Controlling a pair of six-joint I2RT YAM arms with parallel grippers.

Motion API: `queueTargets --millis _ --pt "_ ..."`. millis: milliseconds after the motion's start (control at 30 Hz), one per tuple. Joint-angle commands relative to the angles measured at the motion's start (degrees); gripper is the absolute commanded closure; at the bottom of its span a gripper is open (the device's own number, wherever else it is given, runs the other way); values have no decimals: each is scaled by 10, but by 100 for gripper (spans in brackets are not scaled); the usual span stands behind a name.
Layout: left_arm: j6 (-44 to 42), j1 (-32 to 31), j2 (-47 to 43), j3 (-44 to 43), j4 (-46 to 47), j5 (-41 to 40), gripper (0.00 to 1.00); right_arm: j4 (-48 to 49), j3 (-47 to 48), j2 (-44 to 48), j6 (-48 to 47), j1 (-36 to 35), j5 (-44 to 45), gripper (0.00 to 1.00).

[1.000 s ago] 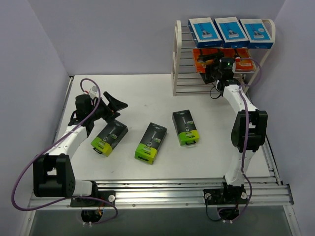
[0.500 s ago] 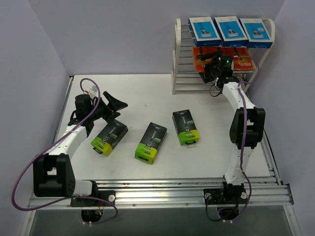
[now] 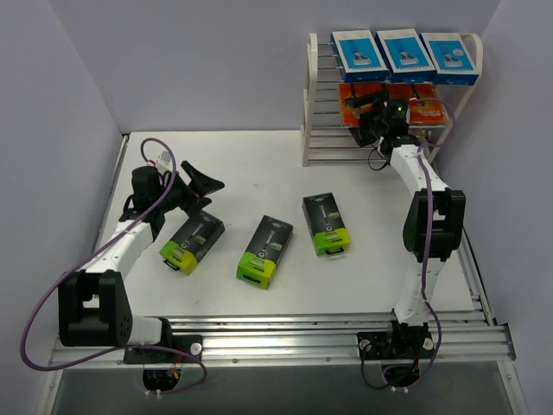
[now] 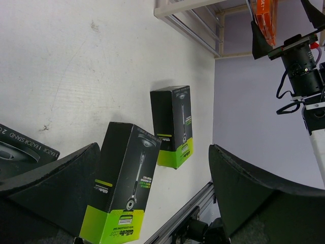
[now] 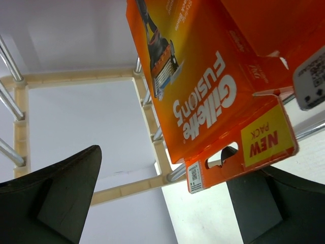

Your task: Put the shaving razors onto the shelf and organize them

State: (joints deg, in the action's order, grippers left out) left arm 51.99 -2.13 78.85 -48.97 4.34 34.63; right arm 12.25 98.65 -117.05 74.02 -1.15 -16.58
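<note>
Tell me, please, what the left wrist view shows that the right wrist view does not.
Only the left wrist view shows the black-and-lime packs lying on the white table, and the right arm seen from outside. Only the right wrist view shows the print on the orange pack: a razor picture and a yellow NEW PACK corner. Both show an orange pack on the cream shelf, and each shows its own open pincer: the left pincer and the right pincer.

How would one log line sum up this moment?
right gripper open at orange packs on shelf | left gripper open, empty | three black packs on table
</note>
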Motion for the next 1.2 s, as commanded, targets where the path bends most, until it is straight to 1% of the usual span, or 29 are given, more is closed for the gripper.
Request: queueTargets --millis 0,267,367,567,667,800,833,933,967,1000,1067,1100,1167 --pt "-9 6 -4 -2 28 4 4 37 -19 31 -26 5 8 0" --pt "-46 18 -5 -26 -6 -4 4 51 -91 79 -34 8 -8 0" --pt "-58 18 -4 -30 -15 -7 4 57 -122 110 -39 8 -16 0" --pt "-79 18 -19 -34 -4 -11 6 66 -185 171 -59 9 -38 0" --pt "-92 18 -34 -32 -2 -23 6 67 -230 206 -75 9 -47 0" --pt "-106 18 -34 -38 -15 -33 6 93 -309 253 -106 8 -87 0" --pt "-110 16 -32 -45 -21 -34 6 102 -346 261 -113 9 -97 0" --pt "-144 2 -33 -67 -77 -65 6 102 -409 292 -175 7 -123 0" --pt "-160 -12 -40 -73 -94 -82 6 91 -422 304 -198 4 -129 0" --pt "-167 -19 -45 -75 -102 -93 6 65 -434 311 -244 1 -131 0" --pt "-191 -49 -62 -82 -134 -123 6 40 -462 331 -288 -7 -131 0" --pt "-197 -59 -68 -83 -143 -158 6 17 -468 340 -331 -10 -131 0" --pt "-207 -75 -79 -86 -159 -173 6 -19 -478 365 -369 -21 -126 0"
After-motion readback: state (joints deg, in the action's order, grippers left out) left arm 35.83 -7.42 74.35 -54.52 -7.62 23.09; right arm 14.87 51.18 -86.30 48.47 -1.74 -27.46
